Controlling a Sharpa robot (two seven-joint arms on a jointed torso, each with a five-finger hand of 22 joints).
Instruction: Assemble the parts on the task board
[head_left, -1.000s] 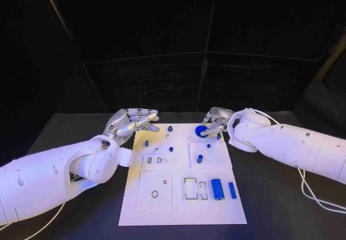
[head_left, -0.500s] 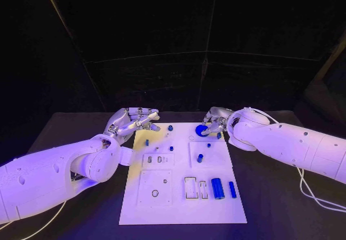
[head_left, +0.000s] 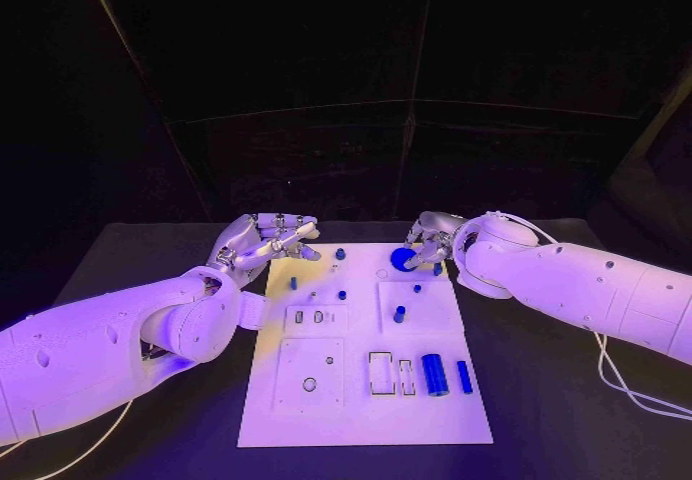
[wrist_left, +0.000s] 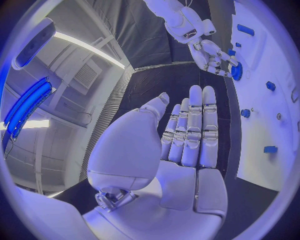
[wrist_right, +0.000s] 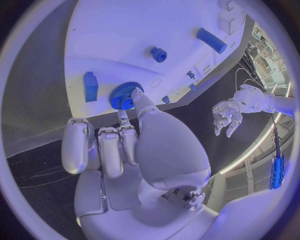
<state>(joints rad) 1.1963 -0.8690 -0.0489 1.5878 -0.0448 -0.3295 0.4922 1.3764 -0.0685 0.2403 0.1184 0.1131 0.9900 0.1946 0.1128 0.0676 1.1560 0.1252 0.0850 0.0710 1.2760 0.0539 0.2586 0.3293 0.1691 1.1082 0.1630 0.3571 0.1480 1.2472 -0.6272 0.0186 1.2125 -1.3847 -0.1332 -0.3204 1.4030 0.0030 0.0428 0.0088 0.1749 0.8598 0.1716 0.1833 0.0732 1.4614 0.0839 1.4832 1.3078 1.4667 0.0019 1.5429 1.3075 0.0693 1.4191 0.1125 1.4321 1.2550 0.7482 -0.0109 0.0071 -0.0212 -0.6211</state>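
The white task board (head_left: 361, 415) lies in the middle of the black table. At its far right corner a blue gear (head_left: 402, 260) sits on the board, and my right hand (head_left: 430, 240) pinches it between the thumb and a finger. In the right wrist view those fingertips (wrist_right: 135, 93) meet the gear (wrist_right: 124, 95) on the board (wrist_right: 125, 30). My left hand (head_left: 270, 241) hovers at the board's far left corner, fingers stretched out and holding nothing. The left wrist view shows its palm (wrist_left: 181, 150) bare, with the gear (wrist_left: 236, 71) beyond it.
A blue cylinder (head_left: 434, 375) and a blue bar (head_left: 464, 377) lie at the board's near right beside empty slots (head_left: 381, 375). Small blue pegs (head_left: 400, 316) stand further back. A blue block (wrist_right: 90, 86) stands close to the gear. Black table lies to either side of the board.
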